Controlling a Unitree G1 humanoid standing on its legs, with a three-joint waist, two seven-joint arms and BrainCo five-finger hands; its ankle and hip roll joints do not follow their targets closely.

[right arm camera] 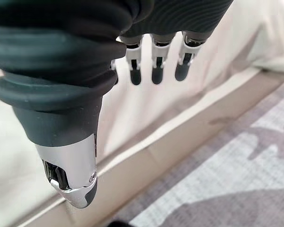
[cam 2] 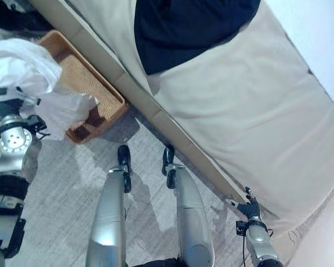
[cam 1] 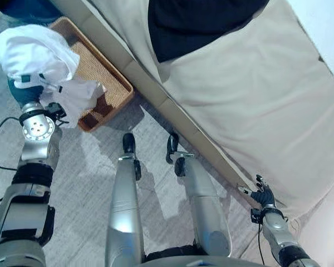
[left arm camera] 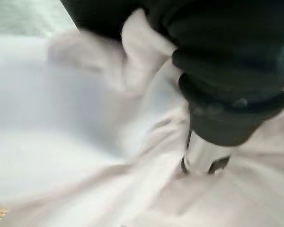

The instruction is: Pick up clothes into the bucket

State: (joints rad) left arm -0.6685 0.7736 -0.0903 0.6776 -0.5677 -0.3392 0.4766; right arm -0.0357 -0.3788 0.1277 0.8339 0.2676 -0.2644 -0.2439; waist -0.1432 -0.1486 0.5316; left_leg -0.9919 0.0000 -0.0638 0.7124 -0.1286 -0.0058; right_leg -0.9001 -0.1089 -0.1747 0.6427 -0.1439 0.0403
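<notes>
The left hand [cam 1: 23, 84] is carrying the white garment [cam 1: 36, 53] at ten o'clock, bunched over the wicker basket [cam 1: 108, 75], likely for dropping in; its fingers are buried in cloth, so I cannot tell their grip. The right wrist view is catching the right hand [right arm camera: 154, 61] hanging relaxed, holding nothing, by the bed [cam 1: 256, 105].

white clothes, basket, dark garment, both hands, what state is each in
white clothes: bunched, lifted above the basket's near end, held by the left hand
basket: on the floor beside the bed, open
dark garment: lying on the bed
left hand: buried in cloth
right hand: open, empty
</notes>
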